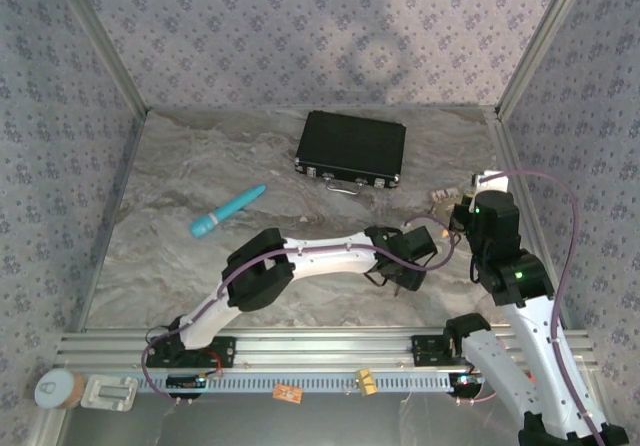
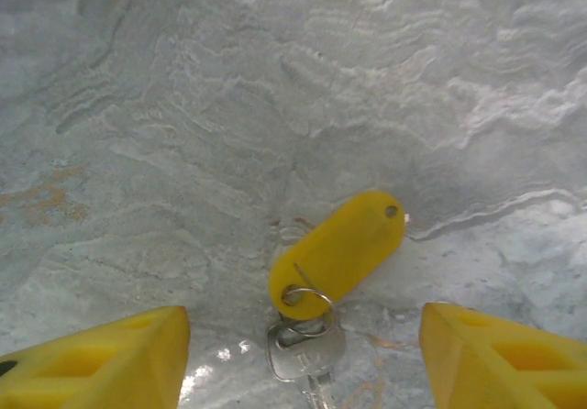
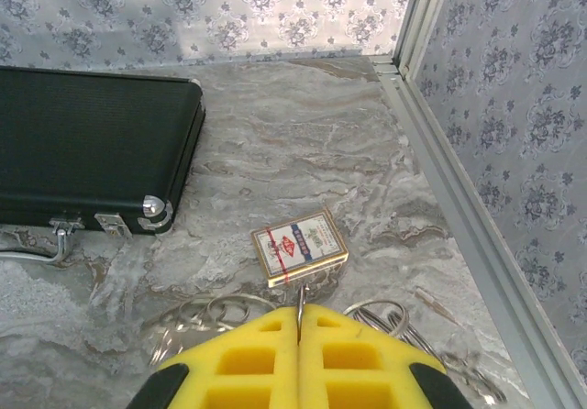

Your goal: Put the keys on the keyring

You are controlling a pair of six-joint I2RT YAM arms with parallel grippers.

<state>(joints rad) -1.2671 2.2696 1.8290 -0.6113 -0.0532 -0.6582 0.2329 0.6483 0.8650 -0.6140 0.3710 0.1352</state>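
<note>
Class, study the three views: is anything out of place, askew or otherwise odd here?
Yes. A small orange piece and a small yellow piece lie on the aluminium rail at the near edge, off the marble table where the arms work. The teal stick also lies loose and diagonal on the table.

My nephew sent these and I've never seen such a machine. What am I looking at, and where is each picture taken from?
Two robot arms are bolted to a table's near edge. One picture looks down from above; there you see a black case and a teal stick. The other two come from cameras on the wrists; the yellow blocks are finger pads. The left gripper is open over a key with a yellow tag. The right gripper is shut, apparently pinching a thin metal ring, near a small card box.
</note>
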